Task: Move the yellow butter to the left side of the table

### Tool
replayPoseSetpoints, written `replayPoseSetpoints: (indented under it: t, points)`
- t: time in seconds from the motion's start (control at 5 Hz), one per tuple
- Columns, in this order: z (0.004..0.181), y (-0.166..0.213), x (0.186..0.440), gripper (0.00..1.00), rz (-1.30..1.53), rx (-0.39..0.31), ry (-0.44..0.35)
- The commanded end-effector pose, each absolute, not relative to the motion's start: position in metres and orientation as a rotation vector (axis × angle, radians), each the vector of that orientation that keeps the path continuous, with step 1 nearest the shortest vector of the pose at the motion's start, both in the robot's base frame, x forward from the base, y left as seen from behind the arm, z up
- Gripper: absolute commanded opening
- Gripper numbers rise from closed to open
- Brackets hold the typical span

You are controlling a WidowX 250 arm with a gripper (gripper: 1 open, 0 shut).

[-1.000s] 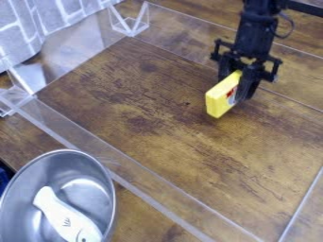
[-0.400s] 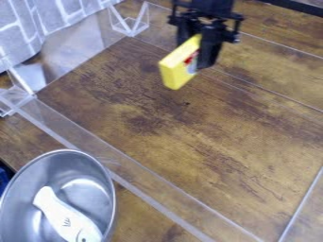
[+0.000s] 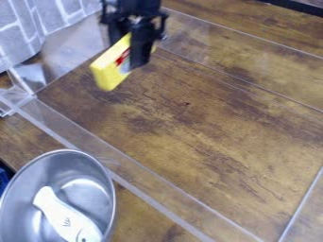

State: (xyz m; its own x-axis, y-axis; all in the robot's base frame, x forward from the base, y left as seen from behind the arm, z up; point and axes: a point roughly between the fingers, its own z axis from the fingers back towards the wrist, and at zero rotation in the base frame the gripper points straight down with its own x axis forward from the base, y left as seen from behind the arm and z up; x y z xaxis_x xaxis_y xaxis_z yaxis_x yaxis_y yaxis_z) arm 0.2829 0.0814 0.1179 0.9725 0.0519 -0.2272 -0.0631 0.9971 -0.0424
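claw (image 3: 127,54) up in the top-left of the view, fingers pinched tight on the yellow butter (image 3: 113,64), and the block hangs off the counter (image 3: 214,123), no contact with the wood that can be seen. the butter sits in the grip tilted, its long axis running on a slant from upper right, where the fingers pinch it near the red label, down to lower left, where the free end dangles below and a little left of the claw. so the thing the coming move turns on is below and to the left of the claw's tip, not straight under it: whatever goes down, goes down low corner first.

below that low end lies the left stretch of the brown wood, close to the clear rim (image 3: 57,118) that runs along the counter's near-left edge. the block looks to be over the wood and inside that rim, though from this one angle it is hard to say how much margin is left. by my reckoning the carry is nearly done and what remains is a lowering and a letting go.

down in the bottom-left corner, well apart from the action, sits a metal bowl (image 3: 23,194) with a white utensil (image 3: 57,213) lying in it, outside the rim and not in the path.
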Motion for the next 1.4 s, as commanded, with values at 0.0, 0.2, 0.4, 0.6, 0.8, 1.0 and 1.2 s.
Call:
replayPoseSetpoints:
  t: [0.0, 0.2, 0.4, 0.6, 0.8, 1.0, 1.2]
  points:
    - [0.119, 0.096, 0.277, 0.0, 0.079, -0.041, 0.159]
    - [0.097, 0.098, 0.283, 0.0, 0.068, -0.058, 0.172]
    - [0.075, 0.096, 0.294, 0.0, 0.044, -0.075, 0.184]
    - [0.068, 0.098, 0.305, 0.0, 0.022, -0.09, 0.176]
    - [0.059, 0.105, 0.316, 0.0, 0.022, -0.095, 0.175]
    - [0.055, 0.107, 0.32, 0.0, 0.02, -0.097, 0.175]
    - [0.053, 0.108, 0.322, 0.0, 0.018, -0.097, 0.175]
